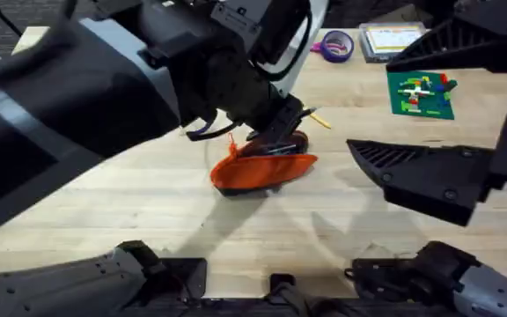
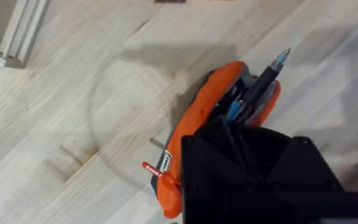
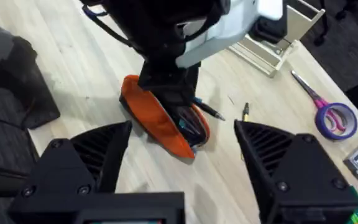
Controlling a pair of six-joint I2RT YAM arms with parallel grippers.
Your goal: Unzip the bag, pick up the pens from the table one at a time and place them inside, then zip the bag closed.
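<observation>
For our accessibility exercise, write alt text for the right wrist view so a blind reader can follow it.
The left arm's gripper hovers above an open orange pencil pouch lying on a light wooden table, a black pen held in its fingers over the opening. The right gripper's black fingers hang wide open in the foreground; purple-handled scissors lie farther off.

Orange bag [image 1: 262,171] mid-desk [image 1: 148,220], unzipped, mouth gaping, dark pen [image 2: 263,81] held above it by left gripper, thin yellow pen [image 1: 319,119] flat on desk just beyond bag
</observation>
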